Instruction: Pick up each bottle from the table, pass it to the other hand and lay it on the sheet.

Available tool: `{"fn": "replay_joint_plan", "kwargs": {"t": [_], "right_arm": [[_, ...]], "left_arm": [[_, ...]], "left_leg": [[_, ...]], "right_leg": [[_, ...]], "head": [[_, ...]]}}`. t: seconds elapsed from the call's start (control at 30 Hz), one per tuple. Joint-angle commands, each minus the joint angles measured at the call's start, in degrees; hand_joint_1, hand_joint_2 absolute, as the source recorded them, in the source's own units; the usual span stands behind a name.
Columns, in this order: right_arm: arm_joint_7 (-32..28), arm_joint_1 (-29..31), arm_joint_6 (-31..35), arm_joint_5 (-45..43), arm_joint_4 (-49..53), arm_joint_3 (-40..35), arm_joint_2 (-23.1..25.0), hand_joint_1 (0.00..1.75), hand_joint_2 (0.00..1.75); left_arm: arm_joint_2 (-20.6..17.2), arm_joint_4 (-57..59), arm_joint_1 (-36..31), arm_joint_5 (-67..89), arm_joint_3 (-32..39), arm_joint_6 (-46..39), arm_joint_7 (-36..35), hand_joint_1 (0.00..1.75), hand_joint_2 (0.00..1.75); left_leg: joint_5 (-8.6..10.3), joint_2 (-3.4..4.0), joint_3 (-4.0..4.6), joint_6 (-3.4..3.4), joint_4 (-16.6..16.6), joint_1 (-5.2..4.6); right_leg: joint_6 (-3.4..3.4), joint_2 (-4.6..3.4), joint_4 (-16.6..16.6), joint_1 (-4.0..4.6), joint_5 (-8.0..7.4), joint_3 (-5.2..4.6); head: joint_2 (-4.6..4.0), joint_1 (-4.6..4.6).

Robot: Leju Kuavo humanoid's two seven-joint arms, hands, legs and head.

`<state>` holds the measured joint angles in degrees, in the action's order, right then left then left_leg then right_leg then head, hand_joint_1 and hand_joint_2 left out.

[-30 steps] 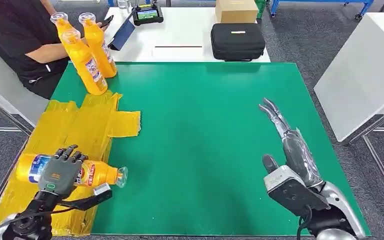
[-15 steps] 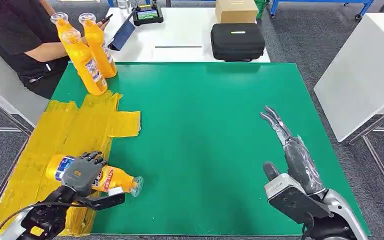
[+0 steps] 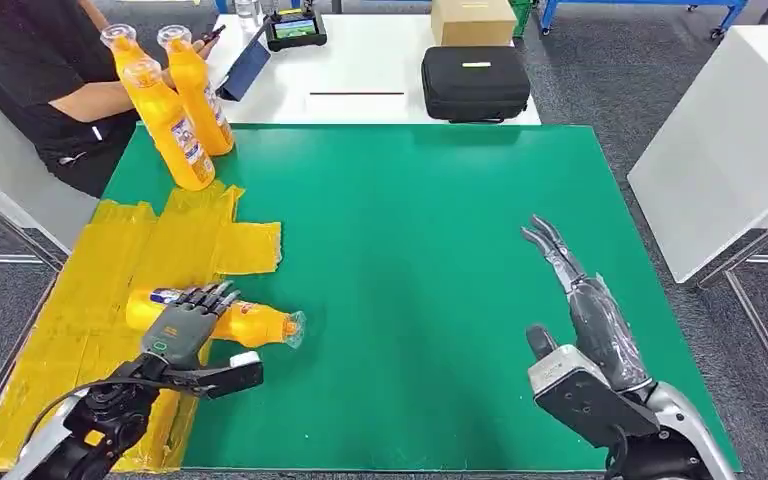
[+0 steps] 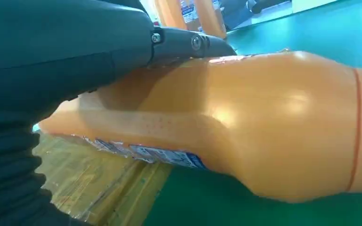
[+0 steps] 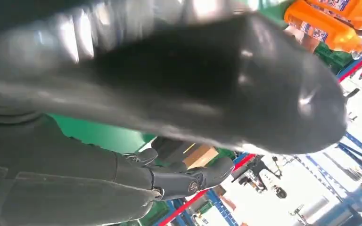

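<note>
An orange bottle lies on its side in the grip of my left hand. Its clear cap points right, out over the green mat, while its base is over the yellow sheet. Up close in the left wrist view, dark fingers wrap over the orange body. My right hand hovers over the mat's right side, fingers stretched out and holding nothing. Three more orange bottles stand upright at the mat's far left corner.
A person in black sits at the far left, an arm beside the standing bottles. A black case, a cardboard box and a tablet sit on the white table beyond. Another white table stands to the right.
My left hand has carried the bottle rightward and farther from me, from the sheet's near left part to its edge by the mat. The right hand has drawn back slightly.
</note>
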<state>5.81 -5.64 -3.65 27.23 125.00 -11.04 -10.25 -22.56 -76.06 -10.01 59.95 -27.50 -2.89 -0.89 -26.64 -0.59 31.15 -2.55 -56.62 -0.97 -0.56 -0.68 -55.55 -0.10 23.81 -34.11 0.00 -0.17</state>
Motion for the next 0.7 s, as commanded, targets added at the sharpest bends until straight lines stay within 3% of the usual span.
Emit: {"fn": "replay_joint_plan", "kwargs": {"t": [0.03, 0.33, 0.43, 0.47, 0.57, 0.7], "right_arm": [[-0.14, 0.32, 0.0, -0.29, -1.04, 0.74, -0.29, 0.0, 0.0], [0.74, 0.59, 0.88, 0.87, -1.46, 0.07, 0.9, 0.0, 0.0], [0.22, 1.67, 1.25, 1.96, -2.43, 1.62, 1.35, 0.0, 0.0], [-1.28, 2.28, 2.2, 1.48, -3.63, 2.52, 1.22, 0.0, 0.0], [-6.27, 4.69, 2.85, -4.65, -7.7, 3.32, 0.73, 0.0, 0.0], [-9.73, 9.19, 1.12, -16.28, -11.83, 1.22, 2.15, 0.0, 0.0]], "left_arm": [[0.38, 3.28, -2.22, -0.19, -1.56, 0.57, -0.2, 0.0, 0.0], [-0.51, -5.7, 1.64, -14.71, 6.45, -1.49, -0.01, 0.0, 0.0], [1.52, -14.91, 2.53, -32.17, 12.13, -4.73, 4.61, 0.0, 0.0], [2.84, -19.04, 3.55, -43.24, 14.88, -5.47, 10.24, 0.0, 0.0], [4.69, -26.32, 6.19, -65.5, 18.89, 0.17, 12.25, 0.0, 0.0], [5.81, -30.47, 4.73, -72.82, 18.15, 0.9, 14.26, 0.0, 0.0]], "left_leg": [[-0.14, 0.02, -0.38, 0.3, 0.03, 0.12], [-0.12, 0.13, -0.19, 0.19, 0.0, 0.09], [-0.15, 0.02, -0.18, 0.24, -0.08, 0.15], [-0.06, -0.03, 0.04, 0.14, -0.12, 0.11], [-0.15, 0.16, -0.1, 0.2, -0.12, 0.16], [-0.08, 0.22, -0.11, 0.15, -0.04, 0.1]], "right_leg": [[-0.02, 0.12, 0.08, 0.1, 0.12, 0.42], [0.0, -0.04, 0.03, 0.07, 0.07, 0.2], [-0.01, 0.1, -0.01, 0.13, 0.12, 0.23], [-0.02, 0.08, -0.03, 0.1, 0.04, 0.03], [-0.05, -0.07, 0.02, 0.14, 0.04, 0.16], [-0.03, -0.14, 0.05, 0.07, -0.02, 0.16]], "head": [[0.0, 0.02], [0.0, 0.0], [0.0, 0.0], [0.0, 0.02], [0.0, 0.02], [0.0, 0.0]]}}
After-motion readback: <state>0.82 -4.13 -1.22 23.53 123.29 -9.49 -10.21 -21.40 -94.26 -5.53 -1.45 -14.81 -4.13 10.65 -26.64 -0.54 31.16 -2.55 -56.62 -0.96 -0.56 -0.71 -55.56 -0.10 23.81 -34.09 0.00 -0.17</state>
